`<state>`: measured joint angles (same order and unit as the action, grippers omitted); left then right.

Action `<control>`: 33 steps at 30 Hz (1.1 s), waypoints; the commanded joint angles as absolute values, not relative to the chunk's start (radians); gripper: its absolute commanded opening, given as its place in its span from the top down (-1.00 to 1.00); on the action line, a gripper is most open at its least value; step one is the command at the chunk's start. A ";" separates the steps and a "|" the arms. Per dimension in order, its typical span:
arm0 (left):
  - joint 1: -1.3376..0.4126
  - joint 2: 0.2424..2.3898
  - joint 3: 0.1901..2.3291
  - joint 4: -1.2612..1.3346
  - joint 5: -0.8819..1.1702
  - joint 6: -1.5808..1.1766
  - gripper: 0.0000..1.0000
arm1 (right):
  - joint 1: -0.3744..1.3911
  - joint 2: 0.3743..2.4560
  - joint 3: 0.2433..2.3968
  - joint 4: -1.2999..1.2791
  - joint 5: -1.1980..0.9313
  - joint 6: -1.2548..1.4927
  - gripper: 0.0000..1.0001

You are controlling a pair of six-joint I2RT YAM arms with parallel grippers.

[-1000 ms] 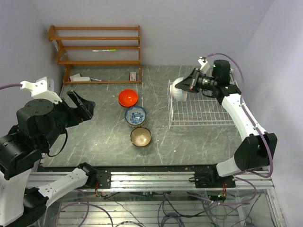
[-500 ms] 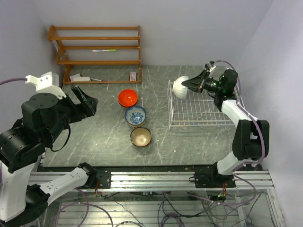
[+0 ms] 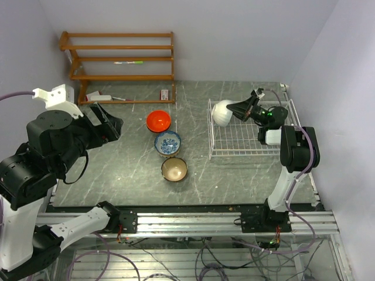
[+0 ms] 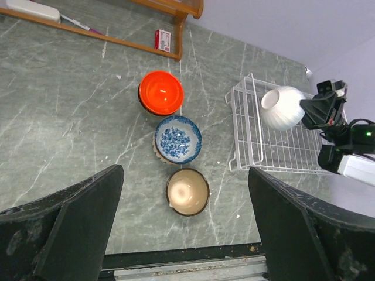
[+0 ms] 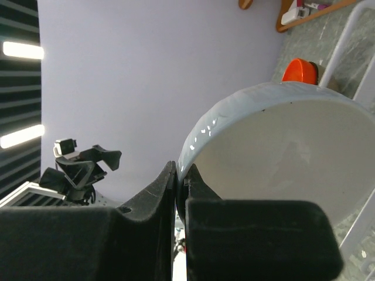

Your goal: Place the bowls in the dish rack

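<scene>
My right gripper (image 3: 238,109) is shut on the rim of a white bowl (image 3: 222,112), held tilted over the far left corner of the white wire dish rack (image 3: 249,139). In the right wrist view the gripper (image 5: 181,175) pinches the bowl's rim (image 5: 281,158). On the table stand an orange-red bowl (image 3: 159,121), a blue-and-white patterned bowl (image 3: 168,143) and a tan bowl with a dark outside (image 3: 174,169), in a line left of the rack. My left gripper (image 4: 184,234) is open and empty, high above them. The left wrist view shows the orange-red bowl (image 4: 160,92), patterned bowl (image 4: 178,139), tan bowl (image 4: 187,191), white bowl (image 4: 282,108) and rack (image 4: 275,153).
A brown wooden shelf unit (image 3: 120,64) stands against the back wall at the left, with small items on its lowest shelf and a small red-and-white box (image 3: 165,93) at its right foot. Walls close in on both sides.
The right arm has folded back and lowered, carrying the white bowl slightly down over the rack's far left corner. The left arm rose slightly. The three bowls on the table have not moved.
</scene>
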<state>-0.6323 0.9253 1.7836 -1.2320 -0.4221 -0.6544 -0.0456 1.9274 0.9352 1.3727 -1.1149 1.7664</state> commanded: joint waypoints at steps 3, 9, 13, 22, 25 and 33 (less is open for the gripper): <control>-0.636 0.948 1.830 -1.238 -0.418 -0.638 -0.98 | -0.069 1.974 0.908 1.644 -1.084 1.884 1.00; -0.637 0.968 1.838 -1.219 -0.410 -0.627 -0.98 | -0.076 1.970 0.868 1.488 -1.088 1.758 1.00; -0.637 0.973 1.830 -1.214 -0.402 -0.626 -0.98 | -0.079 1.993 0.851 1.444 -1.085 1.730 1.00; -0.637 0.973 1.837 -1.223 -0.396 -0.632 -0.98 | -0.087 2.014 0.851 1.330 -1.093 1.646 1.00; -0.637 0.969 1.834 -1.219 -0.398 -0.632 -0.98 | -0.089 2.014 0.841 1.308 -1.114 1.629 1.00; -0.637 0.989 1.845 -1.218 -0.396 -0.609 -0.98 | -0.121 2.053 0.791 1.214 -1.160 1.560 1.00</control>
